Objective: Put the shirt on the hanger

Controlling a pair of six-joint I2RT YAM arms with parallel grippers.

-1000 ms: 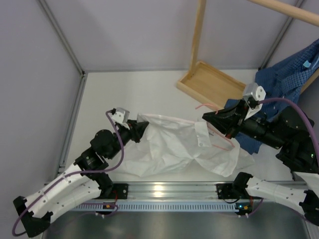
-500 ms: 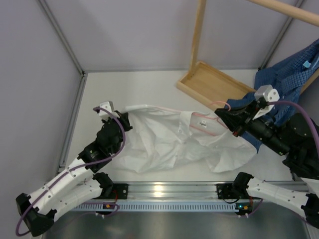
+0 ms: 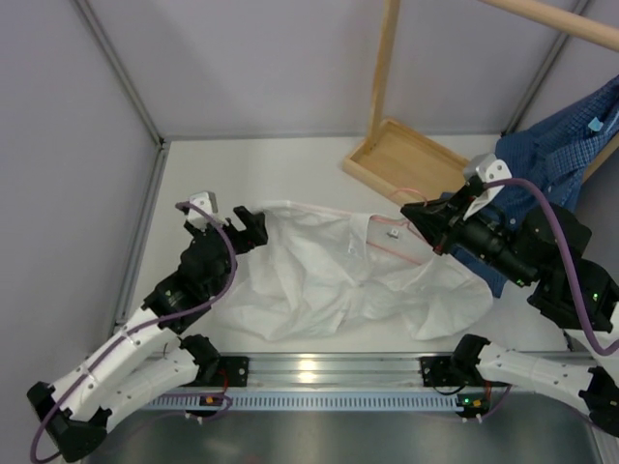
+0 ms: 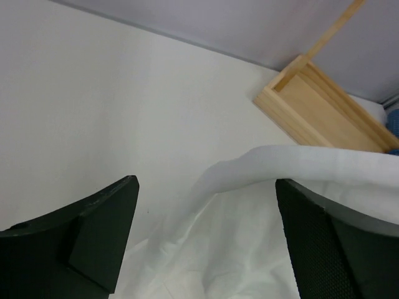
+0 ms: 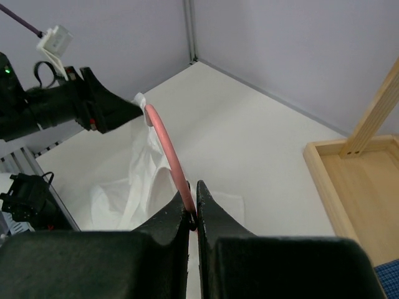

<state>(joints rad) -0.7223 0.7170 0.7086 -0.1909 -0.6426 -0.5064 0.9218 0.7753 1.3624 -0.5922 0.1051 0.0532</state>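
The white shirt (image 3: 338,280) lies crumpled on the table between the arms. The pink hanger (image 3: 385,248) runs inside it, its wire showing along the shirt's far edge. My right gripper (image 3: 418,224) is shut on the hanger (image 5: 165,140) near its hook, just above the shirt's (image 5: 143,180) right side. My left gripper (image 3: 250,224) stands open at the shirt's far left corner, with nothing between its fingers. In the left wrist view the gripper (image 4: 206,187) hovers over a raised fold of the shirt (image 4: 299,162).
The wooden rack's tray base (image 3: 406,159) and upright post (image 3: 385,58) stand at the back right. A blue checked shirt (image 3: 561,145) hangs at the right behind my right arm. A metal rail (image 3: 319,372) runs along the near edge.
My left gripper pulled the shirt's edge leftward over the hanger, then opened and let it go. My right gripper, still holding the hanger, shifted right, then slightly back left.
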